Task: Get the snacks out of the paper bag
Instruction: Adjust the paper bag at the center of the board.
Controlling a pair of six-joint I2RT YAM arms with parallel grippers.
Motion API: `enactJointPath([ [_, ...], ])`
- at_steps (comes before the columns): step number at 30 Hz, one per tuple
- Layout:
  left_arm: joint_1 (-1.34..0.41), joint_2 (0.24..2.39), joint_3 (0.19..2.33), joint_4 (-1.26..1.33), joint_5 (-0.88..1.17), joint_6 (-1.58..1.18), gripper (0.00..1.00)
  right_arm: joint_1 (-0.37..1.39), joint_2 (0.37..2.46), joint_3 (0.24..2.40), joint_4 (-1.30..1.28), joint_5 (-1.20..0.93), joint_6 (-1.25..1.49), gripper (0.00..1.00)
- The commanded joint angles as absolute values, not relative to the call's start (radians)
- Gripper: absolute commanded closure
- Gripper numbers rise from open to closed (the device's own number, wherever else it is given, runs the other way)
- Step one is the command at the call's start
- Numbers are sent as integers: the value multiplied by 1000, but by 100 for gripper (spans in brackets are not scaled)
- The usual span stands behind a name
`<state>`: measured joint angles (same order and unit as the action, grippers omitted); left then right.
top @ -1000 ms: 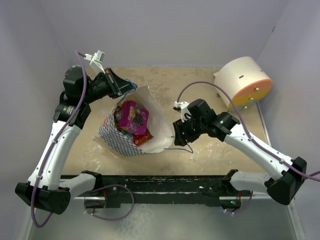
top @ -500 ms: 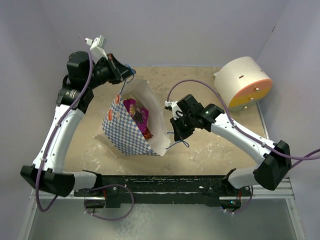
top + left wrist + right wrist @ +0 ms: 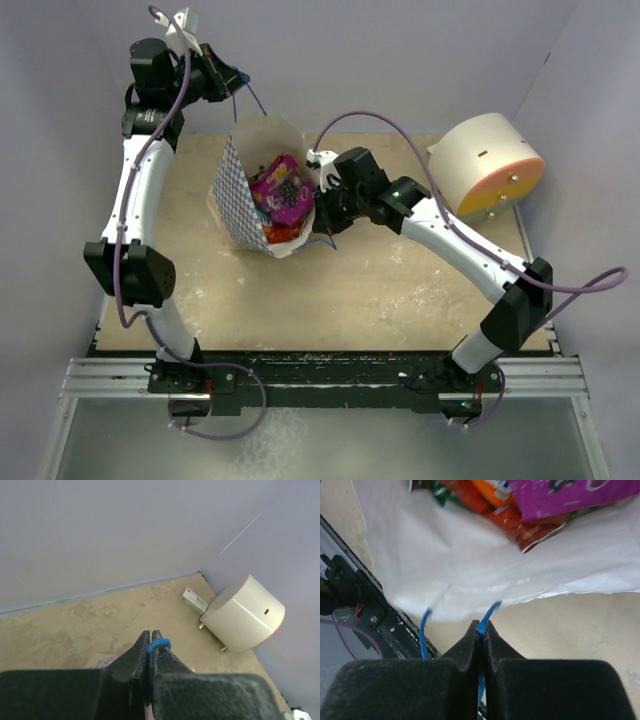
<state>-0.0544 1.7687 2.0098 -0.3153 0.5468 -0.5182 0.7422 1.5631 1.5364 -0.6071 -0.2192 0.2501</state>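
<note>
Paper bag [image 3: 238, 190] is held between both arms: left end effector [image 3: 150, 636] clamped on one blue string handle [image 3: 159, 644], right end effector [image 3: 481, 627] clamped on the other; snacks [image 3: 282, 192] lie inside, just beyond the right fingertips.

Checkered paper bag [image 3: 236, 196] tilted, mouth open — pink, red snacks [image 3: 280, 190] inside

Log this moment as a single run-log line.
left pincer: shut on handle | right pincer: shut on other handle | bag: mouth open | snacks: inside bag
</note>
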Motion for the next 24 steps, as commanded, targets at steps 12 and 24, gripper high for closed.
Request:
enactJointPath([
  [12,-61,1341,1474,67,817,-671,100,738,1561,1318,-466,-236,258,100],
  [24,-130,1199,1353,-38,725,-742,100,739,1522,1346,-529,-182,236,77],
])
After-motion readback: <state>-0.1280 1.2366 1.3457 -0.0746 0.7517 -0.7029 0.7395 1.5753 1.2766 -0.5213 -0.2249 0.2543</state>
